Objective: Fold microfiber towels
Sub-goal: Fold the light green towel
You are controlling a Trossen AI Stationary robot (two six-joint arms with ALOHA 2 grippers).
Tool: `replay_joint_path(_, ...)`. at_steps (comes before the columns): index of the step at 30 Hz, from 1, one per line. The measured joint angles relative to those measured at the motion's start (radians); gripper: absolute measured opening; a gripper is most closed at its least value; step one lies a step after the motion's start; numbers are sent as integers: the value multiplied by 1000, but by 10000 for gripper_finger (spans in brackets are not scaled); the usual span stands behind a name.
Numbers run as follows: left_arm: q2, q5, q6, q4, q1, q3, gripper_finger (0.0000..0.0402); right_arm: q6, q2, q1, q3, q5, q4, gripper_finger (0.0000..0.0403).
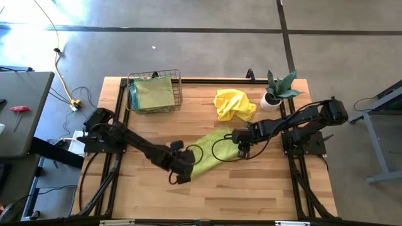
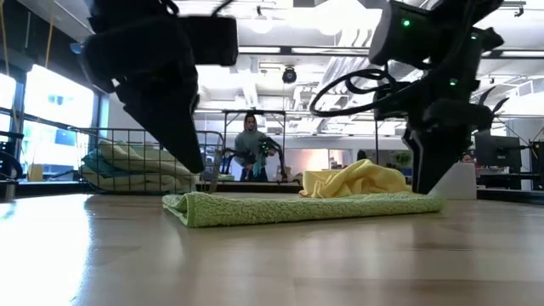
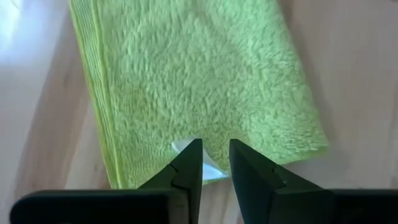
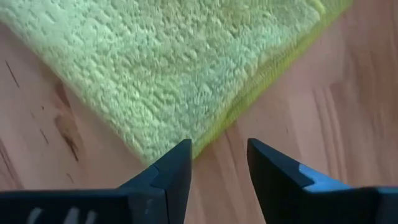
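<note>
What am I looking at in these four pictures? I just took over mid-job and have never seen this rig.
Two dark robot arms work at a wooden table. One picture looks straight down, one looks across the tabletop, and two come from cameras on the wrists. A folded lime green towel lies flat between the arms. The left gripper and right gripper each stand open over an end of it, holding nothing. A crumpled yellow towel, a wire basket holding folded towels, and a small potted plant sit farther back.

Both arms are matte black and built from chunky jointed segments, with thin black cables looping loosely beside them. The left gripper [image 3: 214, 165] and the right gripper [image 4: 217, 165] each end in two dark, wedge-shaped fingers. A small green light glows on one arm's housing.
</note>
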Motion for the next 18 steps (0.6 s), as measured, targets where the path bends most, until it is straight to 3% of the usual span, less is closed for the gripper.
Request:
replay_joint_path(6,15,-165,-102,39,-34,-47,57,53,-48,29,-33,48,38,149)
replay_joint_path(18,47,-90,-277,142,-36,-139,41,215,-85,52,-178,52,207,149)
